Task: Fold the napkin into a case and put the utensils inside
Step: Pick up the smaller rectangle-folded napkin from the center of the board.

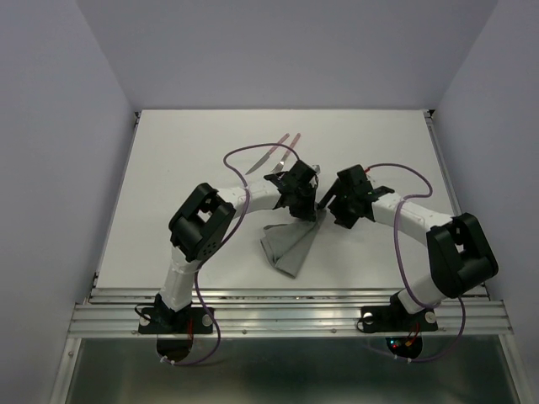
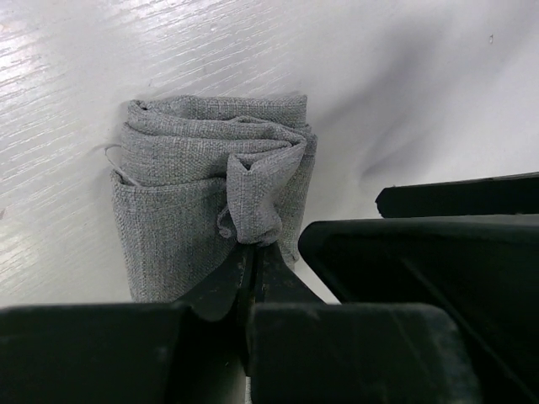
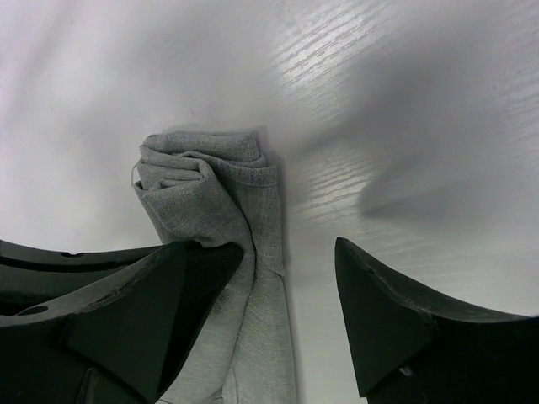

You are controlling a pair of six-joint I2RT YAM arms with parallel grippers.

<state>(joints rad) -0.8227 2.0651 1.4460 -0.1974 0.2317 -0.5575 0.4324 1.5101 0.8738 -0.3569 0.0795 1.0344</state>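
The grey napkin [image 1: 289, 245] lies bunched into a narrow, long folded strip in the middle of the white table [image 1: 185, 151]. My left gripper [image 2: 253, 250] is shut on a puckered fold at the strip's end; the rest of the napkin [image 2: 189, 189] lies rumpled beyond it. My right gripper [image 3: 290, 252] is open just above the napkin [image 3: 223, 189], and part of the strip lies between its jaws. In the top view the left gripper [image 1: 305, 210] and the right gripper [image 1: 327, 210] meet over the strip's far end. The pinkish-handled knife and fork [image 1: 283, 146] lie side by side farther back.
The right gripper's black body [image 2: 438, 252] fills the right of the left wrist view, close beside the left fingers. Purple cables [image 1: 244, 156] loop over both arms. A metal rail [image 1: 286, 307] runs along the near table edge. Walls enclose the table on three sides.
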